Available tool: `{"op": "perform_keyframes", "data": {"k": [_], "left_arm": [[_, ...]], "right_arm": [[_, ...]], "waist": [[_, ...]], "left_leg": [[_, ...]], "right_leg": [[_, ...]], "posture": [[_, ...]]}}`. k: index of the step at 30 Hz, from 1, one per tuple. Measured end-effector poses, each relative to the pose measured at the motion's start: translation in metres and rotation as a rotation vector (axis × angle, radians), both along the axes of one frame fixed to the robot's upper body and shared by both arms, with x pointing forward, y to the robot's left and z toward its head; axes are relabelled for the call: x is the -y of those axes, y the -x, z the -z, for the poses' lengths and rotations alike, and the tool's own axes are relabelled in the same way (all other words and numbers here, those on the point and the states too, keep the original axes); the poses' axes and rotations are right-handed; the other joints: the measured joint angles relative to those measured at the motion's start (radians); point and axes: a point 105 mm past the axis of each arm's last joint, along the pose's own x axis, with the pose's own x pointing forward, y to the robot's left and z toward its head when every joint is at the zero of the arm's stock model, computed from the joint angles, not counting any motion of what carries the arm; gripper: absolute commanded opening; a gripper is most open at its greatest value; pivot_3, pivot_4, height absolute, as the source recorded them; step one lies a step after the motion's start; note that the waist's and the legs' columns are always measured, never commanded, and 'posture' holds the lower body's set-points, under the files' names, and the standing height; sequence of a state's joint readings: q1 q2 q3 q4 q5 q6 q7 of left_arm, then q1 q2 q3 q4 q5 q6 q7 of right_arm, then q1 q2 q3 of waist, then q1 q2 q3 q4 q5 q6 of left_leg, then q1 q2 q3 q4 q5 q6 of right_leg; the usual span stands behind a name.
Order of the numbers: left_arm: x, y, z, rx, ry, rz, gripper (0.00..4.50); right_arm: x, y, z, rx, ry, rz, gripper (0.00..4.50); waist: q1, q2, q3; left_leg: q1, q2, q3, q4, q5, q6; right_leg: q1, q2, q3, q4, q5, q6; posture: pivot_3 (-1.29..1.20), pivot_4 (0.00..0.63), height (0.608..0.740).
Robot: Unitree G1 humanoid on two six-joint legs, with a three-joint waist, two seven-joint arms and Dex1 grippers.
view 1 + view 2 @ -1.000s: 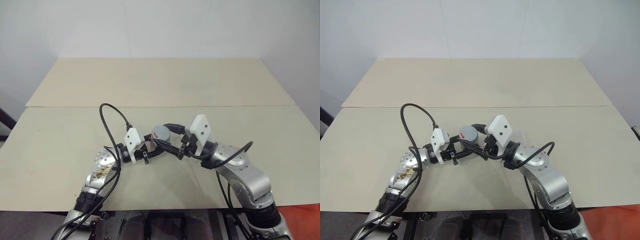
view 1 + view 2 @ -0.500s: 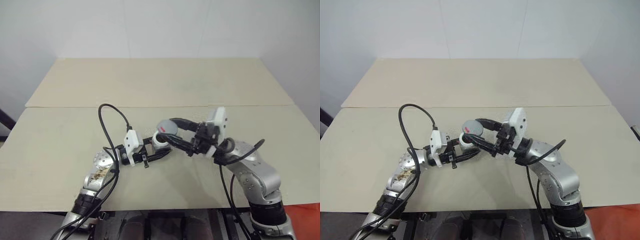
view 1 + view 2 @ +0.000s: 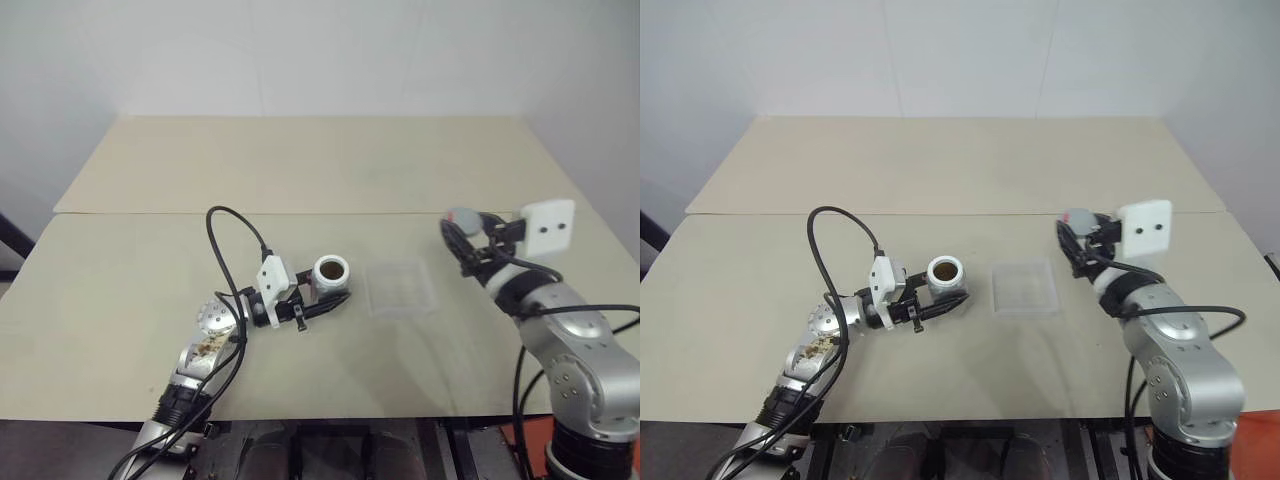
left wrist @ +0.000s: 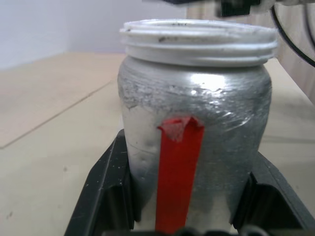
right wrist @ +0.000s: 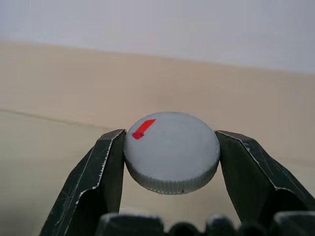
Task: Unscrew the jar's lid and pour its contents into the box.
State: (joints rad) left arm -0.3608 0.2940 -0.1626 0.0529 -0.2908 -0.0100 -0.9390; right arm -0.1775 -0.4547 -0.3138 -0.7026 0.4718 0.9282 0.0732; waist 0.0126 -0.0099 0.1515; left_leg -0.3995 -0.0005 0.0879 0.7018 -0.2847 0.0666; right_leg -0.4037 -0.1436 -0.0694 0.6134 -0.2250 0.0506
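Lid (image 3: 456, 216) is off now, that's the big change: a second ago the right gripper (image 3: 458, 240) was still up against the jar (image 3: 331, 276) in the middle of the bench (image 3: 120, 300), and in the head views it has since swung way out to the right, carrying the grey cap with it. The jar sits open-mouthed in the left gripper (image 3: 325, 298), upright, something brownish visible inside, pretty much where it was. The clear box (image 3: 1024, 287) lies on the bench just right of the jar, between the two arms, with nothing in it that I can make out. Left wrist view: both black fingers (image 4: 106, 189) are clamped on the jar's sides, red tape strip facing the camera, bare threaded rim on top. Right wrist view: fingers (image 5: 101, 174) pinching the lid by its edges, red mark up, held above the bench. So I'd say unscrewing is done, and what's left is tipping the jar over the box.
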Motion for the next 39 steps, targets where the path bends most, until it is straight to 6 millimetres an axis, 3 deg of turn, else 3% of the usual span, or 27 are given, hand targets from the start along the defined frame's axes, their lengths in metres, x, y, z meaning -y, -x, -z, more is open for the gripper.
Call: {"op": "perform_keyframes", "data": {"k": [3,5,15,16,20,24,29,35,39], "left_arm": [[0.004,-0.007,-0.002,0.002,-0.024,-0.014,1.96],[0.004,-0.012,-0.003,0.01,-0.049,-0.028,1.96],[0.009,-0.022,0.0,0.031,-0.098,-0.059,1.96],[0.01,-0.022,0.0,0.036,-0.098,-0.059,1.96],[0.011,-0.023,0.002,0.04,-0.11,-0.069,1.96],[0.011,-0.025,0.003,0.036,-0.112,-0.081,1.96],[0.013,-0.034,0.004,0.077,-0.162,-0.143,1.96],[0.023,-0.043,-0.007,0.141,-0.188,-0.156,1.96],[0.03,-0.056,-0.011,0.202,-0.263,-0.178,1.96]], "right_arm": [[0.019,0.014,0.036,-0.185,0.068,0.092,2.76],[0.025,0.019,0.049,-0.256,0.045,0.125,2.76],[0.033,0.03,0.091,-0.526,-0.087,0.135,2.76],[0.034,0.03,0.09,-0.535,-0.07,0.127,3.49],[0.034,0.031,0.093,-0.567,-0.053,0.1,4.46],[0.036,0.032,0.091,-0.579,0.067,0.078,4.46],[0.035,0.042,0.059,-0.49,0.318,-0.035,4.46],[0.025,0.058,0.033,-0.436,0.411,-0.19,4.46],[0.016,0.066,0.03,-0.414,0.45,-0.246,4.46]], "waist": [[0.001,0.0,0.0],[-0.002,0.0,0.0],[-0.002,0.001,-0.001],[-0.001,0.001,-0.001],[-0.001,0.001,-0.001],[-0.001,0.001,-0.001],[0.001,0.001,-0.001],[0.003,0.001,-0.001],[0.004,0.0,0.0]], "left_leg": [[0.0,0.0,0.0,0.0,0.0,0.001],[0.0,0.0,0.0,0.0,0.0,0.001],[0.0,0.0,0.0,0.0,-0.001,0.002],[0.0,0.0,0.0,0.0,-0.001,0.003],[0.0,0.0,0.0,0.0,-0.001,0.003],[0.0,-0.001,0.0,0.0,-0.001,0.003],[0.0,-0.001,0.0,0.0,-0.002,0.004],[-0.001,-0.001,0.0,0.002,-0.003,0.005],[-0.001,-0.001,-0.001,0.002,-0.003,0.006]], "right_leg": [[0.0,0.0,0.0,0.0,0.0,0.0],[0.0,0.0,0.001,-0.001,0.0,0.0],[0.0,0.0,0.002,-0.001,0.0,0.0],[0.0,0.0,0.002,-0.001,0.0,0.0],[0.0,0.0,0.001,-0.001,0.0,0.0],[0.0,0.0,0.001,-0.001,0.0,0.0],[0.001,0.0,0.001,-0.002,0.0,0.001],[0.001,-0.001,0.001,-0.003,0.0,0.001],[0.001,-0.001,0.001,-0.003,0.0,0.001]], "posture": [[0.0,0.15,0.74],[0.0,0.15,0.74],[0.0,0.15,0.74],[0.0,0.15,0.74],[0.0,0.15,0.74],[0.0,0.15,0.74],[0.0,0.15,0.74],[0.0,0.15,0.74],[0.0,0.15,0.74]]}}
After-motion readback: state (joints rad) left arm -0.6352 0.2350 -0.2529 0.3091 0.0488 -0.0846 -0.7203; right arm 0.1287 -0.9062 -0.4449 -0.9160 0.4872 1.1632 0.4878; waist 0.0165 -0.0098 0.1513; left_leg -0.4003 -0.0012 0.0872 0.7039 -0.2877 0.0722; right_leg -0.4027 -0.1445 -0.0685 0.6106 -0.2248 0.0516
